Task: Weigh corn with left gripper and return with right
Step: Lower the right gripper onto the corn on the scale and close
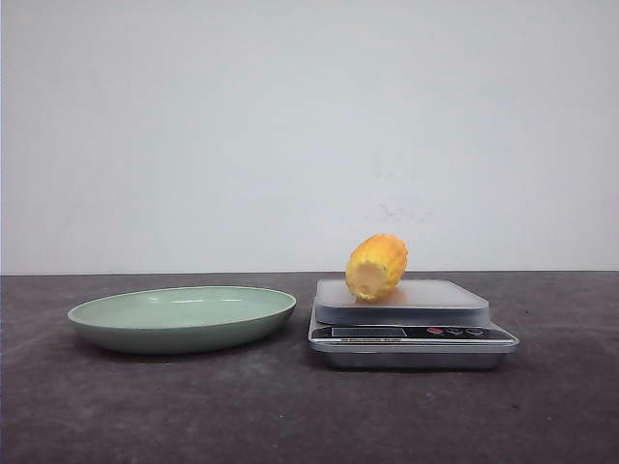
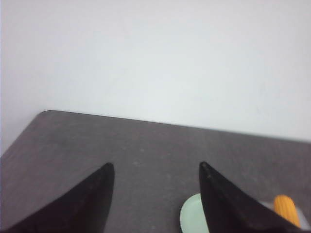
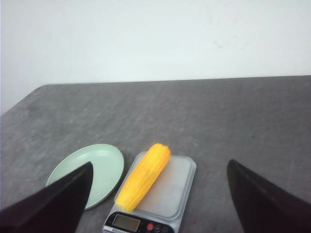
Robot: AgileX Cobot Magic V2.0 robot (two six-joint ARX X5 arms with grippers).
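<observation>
On the dark grey tabletop (image 1: 193, 406), a shallow round pale-green plate (image 1: 182, 317) sits at the left, with a silver digital kitchen scale (image 1: 411, 333) just beside it on the right. The stubby yellow-orange corn cob (image 1: 376, 267) lies on the scale's platform, pale cut end toward the near side. The left claw (image 2: 155, 194) hangs part open and the right claw (image 3: 158, 199) spread wide, both released, grasping nothing.

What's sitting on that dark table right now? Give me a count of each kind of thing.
Corn: 1, lying on the scale's platform
Scale: 1
Green plate: 1, with nothing in it
Total: 3
</observation>
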